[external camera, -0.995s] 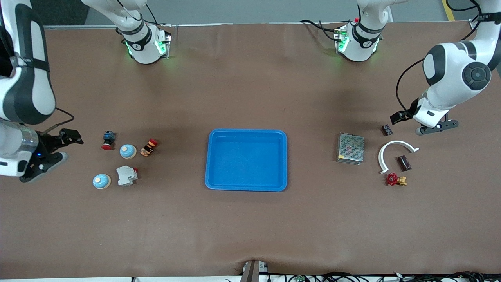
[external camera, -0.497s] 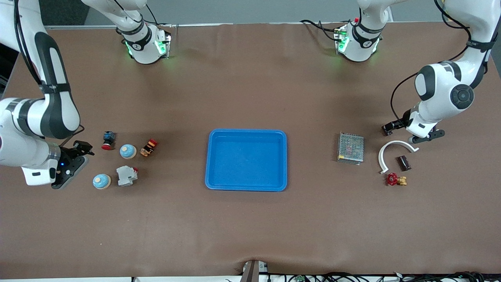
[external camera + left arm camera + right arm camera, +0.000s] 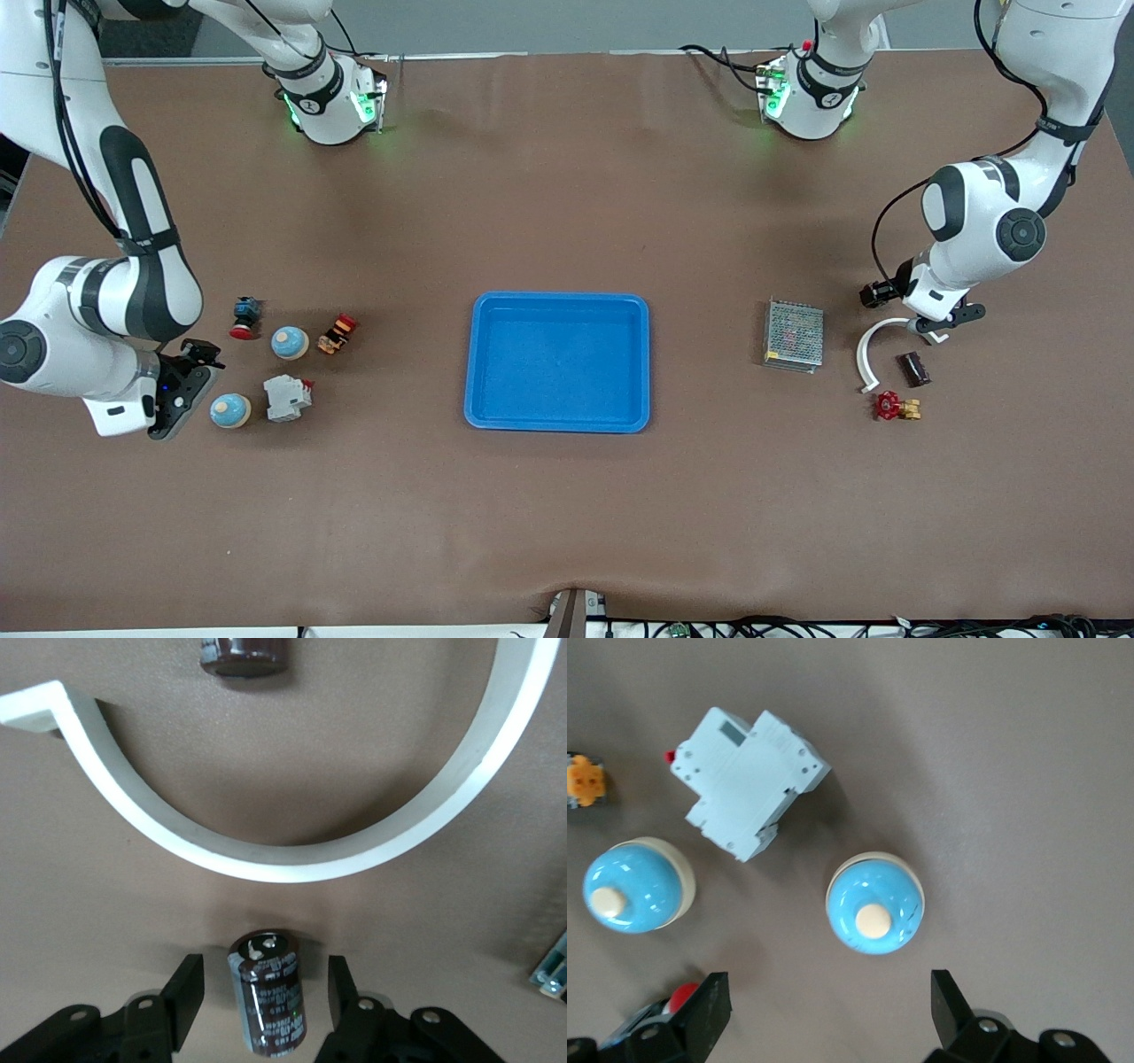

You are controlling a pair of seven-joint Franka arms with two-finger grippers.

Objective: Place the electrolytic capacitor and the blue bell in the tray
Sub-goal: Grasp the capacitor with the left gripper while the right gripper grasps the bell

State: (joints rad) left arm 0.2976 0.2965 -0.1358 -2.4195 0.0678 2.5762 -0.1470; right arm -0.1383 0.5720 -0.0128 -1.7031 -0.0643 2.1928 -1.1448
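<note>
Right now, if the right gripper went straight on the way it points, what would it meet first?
Most likely the nearer pale-blue dome bell with the cream button, which lies centred ahead of the open right gripper. The second blue bell and the white plastic circuit breaker sit off that line. Depth is unclear.

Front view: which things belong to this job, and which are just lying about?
Job: tray; capacitor at left gripper; second capacitor; blue bell by right gripper; other bell.
Lying about: white bracket; mesh box; red valve; grey breaker; push buttons.
</note>
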